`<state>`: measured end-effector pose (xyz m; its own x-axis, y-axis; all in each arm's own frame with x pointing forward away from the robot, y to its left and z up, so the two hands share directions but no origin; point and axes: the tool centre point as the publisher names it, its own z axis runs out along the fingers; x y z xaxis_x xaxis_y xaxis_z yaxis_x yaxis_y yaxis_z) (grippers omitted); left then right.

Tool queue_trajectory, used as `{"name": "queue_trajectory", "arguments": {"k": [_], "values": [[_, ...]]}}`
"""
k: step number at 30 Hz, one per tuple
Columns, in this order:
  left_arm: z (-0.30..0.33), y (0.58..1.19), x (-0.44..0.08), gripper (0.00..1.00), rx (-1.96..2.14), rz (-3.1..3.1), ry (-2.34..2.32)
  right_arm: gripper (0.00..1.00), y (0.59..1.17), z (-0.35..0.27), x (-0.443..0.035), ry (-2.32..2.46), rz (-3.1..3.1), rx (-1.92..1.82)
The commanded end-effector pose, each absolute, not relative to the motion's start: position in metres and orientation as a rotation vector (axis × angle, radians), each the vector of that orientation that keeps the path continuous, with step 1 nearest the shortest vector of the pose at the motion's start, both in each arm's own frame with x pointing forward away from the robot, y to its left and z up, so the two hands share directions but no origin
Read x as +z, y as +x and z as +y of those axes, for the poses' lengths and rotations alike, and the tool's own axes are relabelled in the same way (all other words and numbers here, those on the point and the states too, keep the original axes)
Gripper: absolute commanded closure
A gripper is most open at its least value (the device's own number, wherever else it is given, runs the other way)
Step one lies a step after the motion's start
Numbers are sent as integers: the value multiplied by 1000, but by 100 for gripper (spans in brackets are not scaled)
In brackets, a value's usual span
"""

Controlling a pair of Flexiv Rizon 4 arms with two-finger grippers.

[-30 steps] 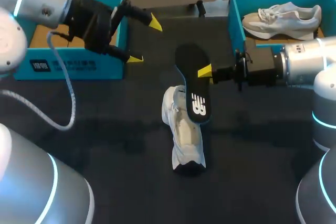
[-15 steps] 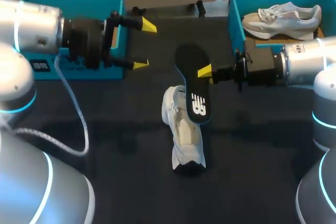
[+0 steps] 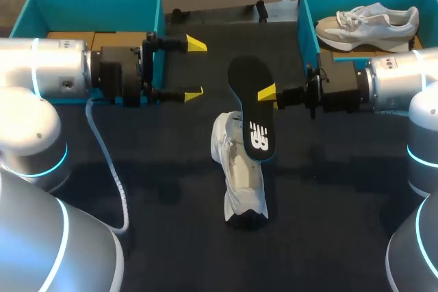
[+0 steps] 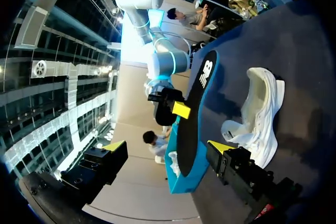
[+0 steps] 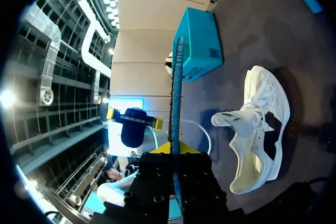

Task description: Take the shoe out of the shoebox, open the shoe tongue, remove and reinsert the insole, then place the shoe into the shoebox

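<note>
White lace-up sneaker (image 3: pixel 241 176) lies near the middle of the dark table (image 3: pixel 342 203), between the two arms. Over its far end hangs a long black insole with a blue rim (image 3: pixel 252 111). The right gripper (image 3: pixel 268 94) pinches it at one edge, fingers closed on it from both sides (the right wrist view shows the insole edge-on, running straight out from between them). Whether the insole's lower end touches the sneaker cannot be told. The left gripper (image 3: pixel 195 68) hovers just beside the open teal cardboard shoebox (image 3: pixel 89 3) at the left, fingers spread wide with nothing between them, pointing toward the insole. A second teal shoebox (image 3: pixel 308 18) at the right holds another pale sneaker (image 3: pixel 366 24).
</note>
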<state>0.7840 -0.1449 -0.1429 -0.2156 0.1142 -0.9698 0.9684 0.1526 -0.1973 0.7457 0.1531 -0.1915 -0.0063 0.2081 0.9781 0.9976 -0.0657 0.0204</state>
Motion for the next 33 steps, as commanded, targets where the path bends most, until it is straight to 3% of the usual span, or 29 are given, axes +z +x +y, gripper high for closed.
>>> {"name": "queue_trajectory", "arguments": {"k": [1, 33], "values": [[-150, 786, -159, 0, -1191, 1519, 1091, 100, 745, 154, -192, -1410, -1339, -1164], [-199, 796, -197, 0, -1137, 1422, 1084, 100, 750, 161, -196, -1337, -1289, -1204]]}}
